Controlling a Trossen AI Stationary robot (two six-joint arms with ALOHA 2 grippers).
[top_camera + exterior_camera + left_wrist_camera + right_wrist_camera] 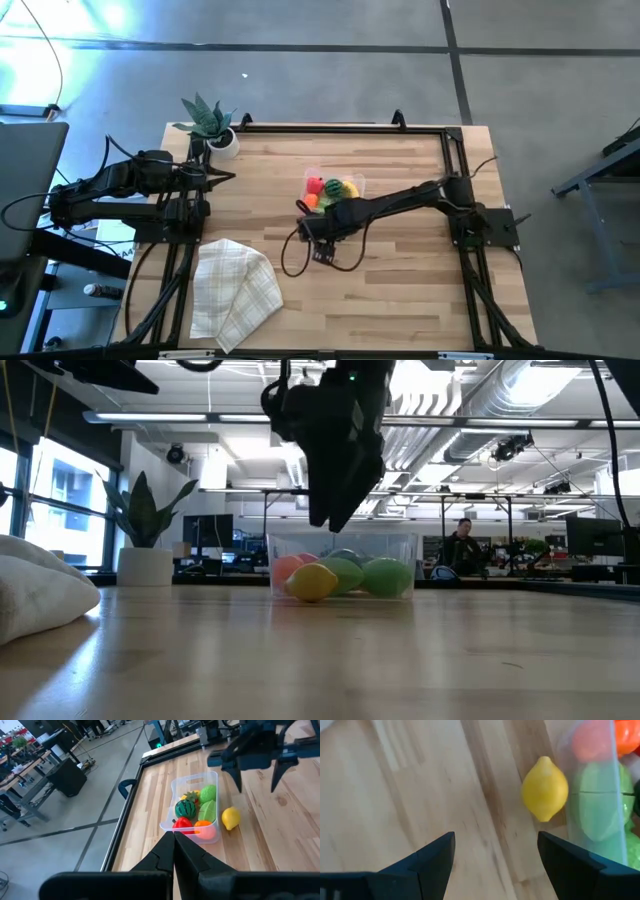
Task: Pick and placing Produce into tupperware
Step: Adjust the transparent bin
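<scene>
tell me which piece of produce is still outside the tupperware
The yellow lemon. It lies on the bare wood right beside the tupperware, while the red, orange and green pieces all sit inside. The open right claw hangs above it.

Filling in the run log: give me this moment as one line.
right gripper: open, empty, above table near lemon | lemon: on table beside tupperware | tupperware: holds other produce | left gripper: shut, waiting at table's left
</scene>
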